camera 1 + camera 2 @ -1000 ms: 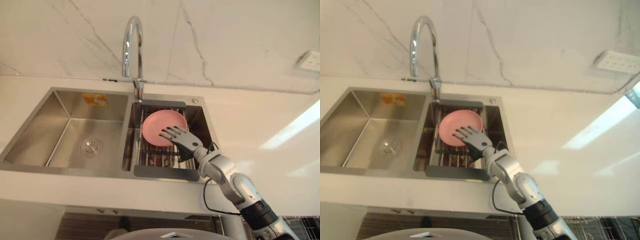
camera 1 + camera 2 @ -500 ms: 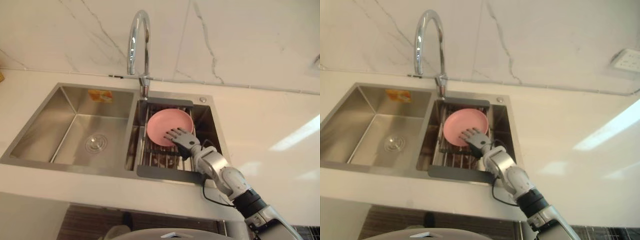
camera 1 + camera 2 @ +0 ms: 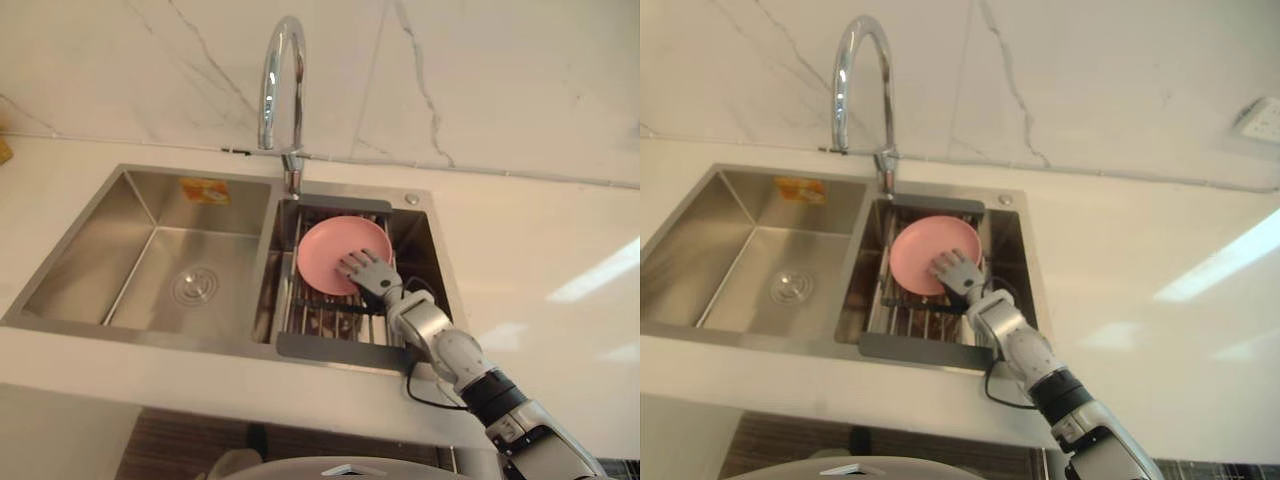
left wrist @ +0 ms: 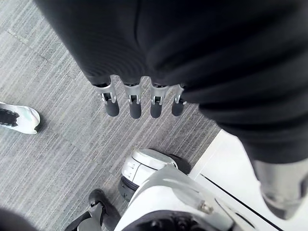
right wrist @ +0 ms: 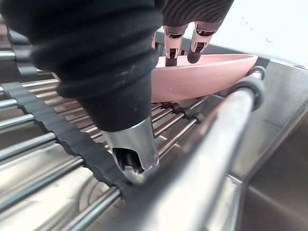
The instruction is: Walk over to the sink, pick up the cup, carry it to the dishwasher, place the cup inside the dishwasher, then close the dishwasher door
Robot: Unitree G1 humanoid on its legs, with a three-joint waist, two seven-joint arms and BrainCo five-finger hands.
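Note:
A shallow pink dish leans on the wire rack in the sink's right basin; I see no cup. My right hand reaches in from the lower right and lies on the dish's near right edge. In the right wrist view its straight fingers rest over the pink rim, and the thumb sits lower, by the rack's bars. Nothing is clasped, so the hand is open. My left hand hangs over grey floor with its fingers straight and holds nothing.
A tall chrome faucet rises behind the divider between the basins. The left basin holds just its drain. White countertop runs to the right, with marble wall behind. A white shoe stands on the floor.
The camera has moved, so the sink sits a little further right and higher in view. My right hand has come down to the pink dish's edge, with the arm stretched further over the sink's front.

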